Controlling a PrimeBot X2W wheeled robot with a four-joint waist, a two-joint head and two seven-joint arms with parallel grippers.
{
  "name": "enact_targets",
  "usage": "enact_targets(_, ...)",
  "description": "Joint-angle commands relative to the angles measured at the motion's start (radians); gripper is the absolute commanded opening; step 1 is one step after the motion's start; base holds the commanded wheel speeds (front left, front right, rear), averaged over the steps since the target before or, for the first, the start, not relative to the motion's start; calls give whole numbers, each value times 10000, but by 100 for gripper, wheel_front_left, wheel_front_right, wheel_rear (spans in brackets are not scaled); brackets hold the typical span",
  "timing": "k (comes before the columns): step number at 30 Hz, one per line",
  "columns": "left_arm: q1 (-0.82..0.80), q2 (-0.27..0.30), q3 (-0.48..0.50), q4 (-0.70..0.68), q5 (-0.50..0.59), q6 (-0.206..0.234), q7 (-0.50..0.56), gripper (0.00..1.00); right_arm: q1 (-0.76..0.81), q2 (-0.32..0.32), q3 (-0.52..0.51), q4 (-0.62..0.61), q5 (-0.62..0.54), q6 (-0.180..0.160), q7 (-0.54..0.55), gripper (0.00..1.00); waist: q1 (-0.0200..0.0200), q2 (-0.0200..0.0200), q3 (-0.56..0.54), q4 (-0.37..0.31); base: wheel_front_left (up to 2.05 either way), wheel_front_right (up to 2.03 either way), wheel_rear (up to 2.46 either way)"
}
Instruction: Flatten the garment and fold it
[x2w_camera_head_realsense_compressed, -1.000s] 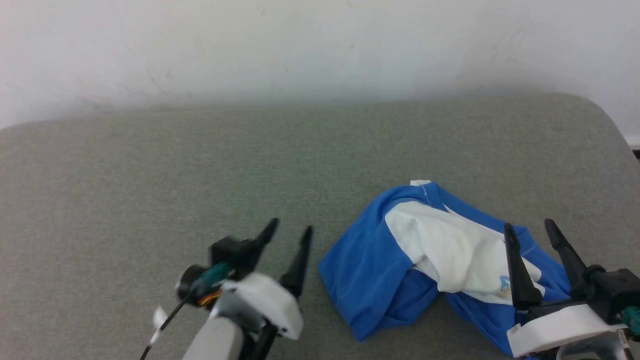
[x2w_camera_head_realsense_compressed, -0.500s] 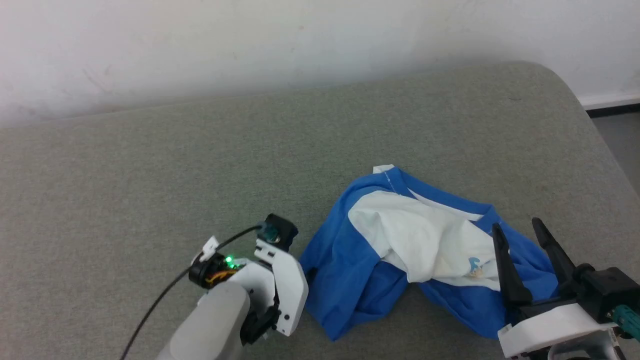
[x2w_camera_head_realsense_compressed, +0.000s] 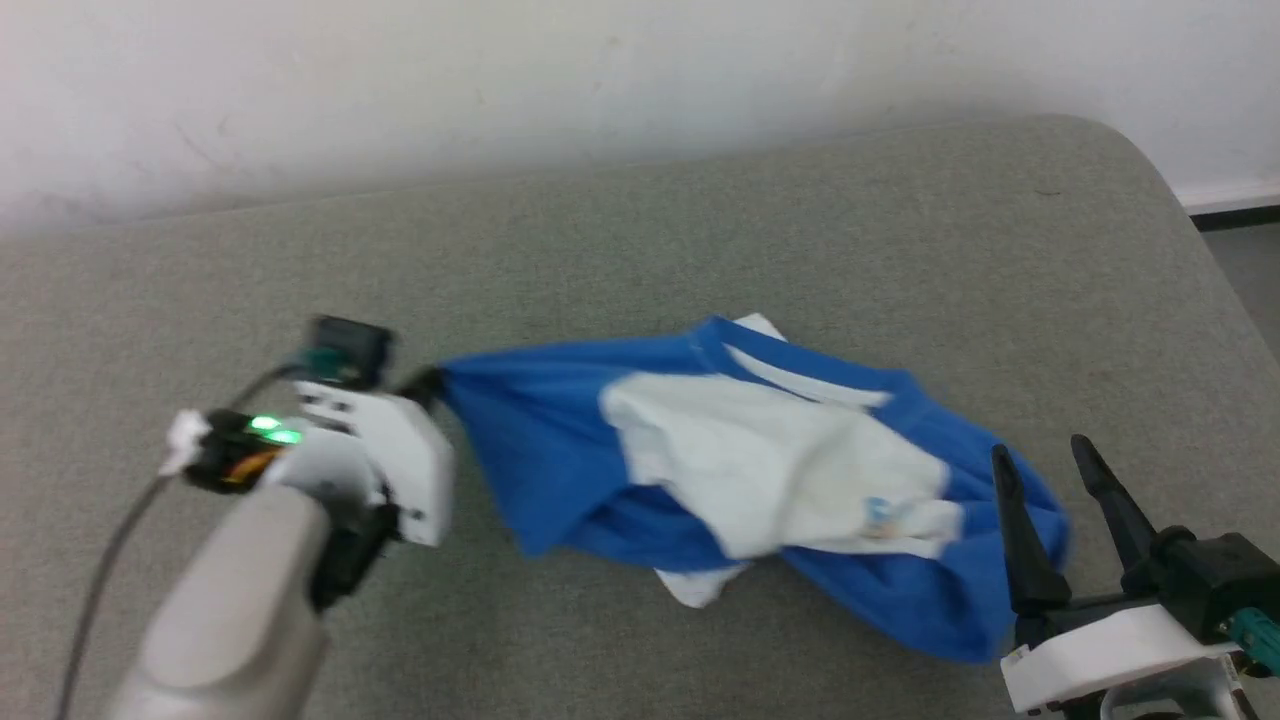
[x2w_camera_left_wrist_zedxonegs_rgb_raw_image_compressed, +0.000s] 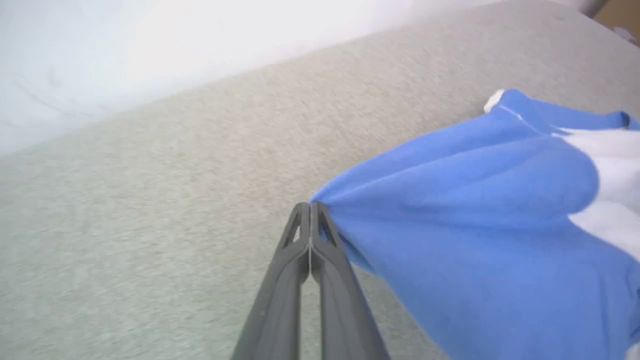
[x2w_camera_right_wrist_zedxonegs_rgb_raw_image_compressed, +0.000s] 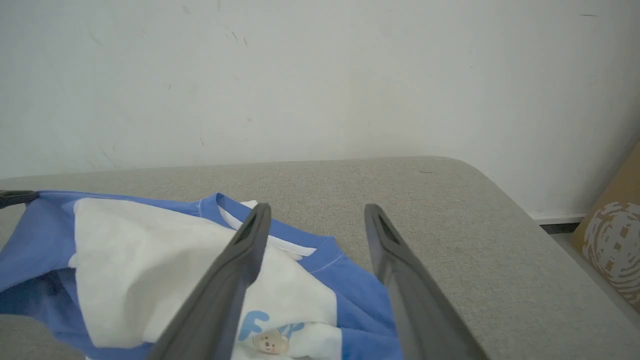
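Head view, 4 o'clock, nearest the lower edge: right gripper (x2w_camera_head_realsense_compressed: 1040, 452), two dark fingers spread wide with nothing between them, its tips overlapping the blue edge of the garment (x2w_camera_head_realsense_compressed: 760, 470); contact cannot be told.

8 o'clock: pale forearm (x2w_camera_head_realsense_compressed: 230, 620) leading up to the left gripper (x2w_camera_left_wrist_zedxonegs_rgb_raw_image_compressed: 310, 207), fingers pressed together and pinching a fold of blue sleeve cloth.

Centre: the garment, rumpled, blue cloth drawn to a point toward 9 o'clock at that pinch. White body panel on top. Small light-blue print (x2w_camera_head_realsense_compressed: 885, 510) at its 4 o'clock end.

Beneath: grey-green padded surface (x2w_camera_head_realsense_compressed: 700, 250), rounded corner at 2 o'clock.

12 o'clock, farthest: white wall (x2w_camera_head_realsense_compressed: 600, 70).

Right wrist view, 4 o'clock: cardboard box (x2w_camera_right_wrist_zedxonegs_rgb_raw_image_compressed: 610, 240).
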Motion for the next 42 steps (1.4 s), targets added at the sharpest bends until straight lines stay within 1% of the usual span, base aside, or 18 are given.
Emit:
enact_targets(1, 243, 287, 373, -287, -165, 304, -93, 0, -48, 20, 0, 36, 29, -7, -40, 100, -1, 0, -25, 111, 0, 0, 0)
enact_targets(4, 1036, 808, 1341, -1046, -593, 1075, -107, 0, -18, 20, -4, 46, 25, -7, -30, 100, -1, 0, -32, 220, 0, 0, 0)
enact_targets(7, 2240, 1259, 2274, -1778, -1007, 1873, -9, 0, 30, 20, -46, 72, 49, -7, -34, 100, -1, 0, -44, 359, 0, 0, 0)
enact_targets(10, 3660, 1484, 3101, -2461, -1343, 2709, 101, 0, 94, 20, -78, 110, 61, -7, 3, 100, -1, 0, -61, 505, 0, 0, 0)
enact_targets(12, 4551, 1517, 3544, -2808, -1542, 3156, 159, 0, 116, 20, -85, 125, 51, -7, 38, 100, -1, 0, -70, 594, 0, 0, 0)
enact_targets(14, 5300, 1488, 3841, -3061, -1679, 3471, 174, 0, 119, 20, -103, 126, 22, -7, 60, 100, -1, 0, -82, 674, 0, 0, 0)
enact_targets(15, 5573, 1427, 3919, -3161, -1751, 3536, 136, 0, 122, 20, -124, 121, 11, -7, 76, 100, -1, 0, -89, 724, 0, 0, 0)
enact_targets(16, 5766, 1367, 3965, -3237, -1791, 3565, 49, 0, 122, 20, -139, 111, 0, -7, 94, 100, -1, 0, -89, 766, 0, 0, 0)
enact_targets(17, 5890, 1306, 3967, -3281, -1790, 3577, -62, 29, 123, 20, -140, 106, -11, -7, 127, 100, -1, 0, -92, 801, 0, 0, 0)
enact_targets(18, 5922, 1157, 3962, -3317, -1846, 3555, -227, 79, 124, 20, -134, 116, -4, -7, 175, 100, -1, 0, -107, 834, 0, 0, 0)
enact_targets(19, 5907, 1021, 3937, -3353, -1872, 3494, -447, 100, 133, 20, -130, 137, 6, -7, 225, 100, -1, 0, -149, 871, 0, 0, 0)
enact_targets(23, 5594, 604, 3860, -3573, -1589, 3195, -2028, 100, 175, 20, 168, 285, 150, -7, 687, 100, -1, 0, -272, 989, 0, 0, 0)
enact_targets(25, 5435, 404, 3731, -3707, -1447, 2912, -2869, 100, 121, 20, 530, 363, 158, -7, 1061, 100, -1, 0, -307, 1028, 0, 0, 0)
enact_targets(28, 5199, 190, 3461, -3936, -1053, 2596, -4080, 100, -118, 20, 1287, 584, 36, -7, 1756, 100, -1, 0, -330, 1113, 0, 0, 0)
enact_targets(31, 5055, 35, 3090, -4000, -729, 2289, -4873, 100, -559, -91, 2256, 907, 58, -7, 2363, 100, -1, 0, -347, 1169, 0, 0, 0)
enact_targets(34, 5007, -145, 2865, -4062, -517, 2118, -5290, 100, -1150, -399, 3251, 1406, 255, -7, 2816, 100, -1, 0, -359, 1242, 0, 0, 0)
enact_targets(39, 5004, -414, 2653, -4025, -380, 1987, -5504, 100, -2145, -988, 4996, 2651, 908, -7, 3491, 100, -1, 0, -404, 1489, 0, 0, 0)
enact_targets(42, 4953, -534, 2567, -3968, -353, 1929, -5551, 100, -2706, -1255, 5648, 3515, 1226, -7, 3635, 100, -1, 0, -389, 1611, 0, 0, 0)
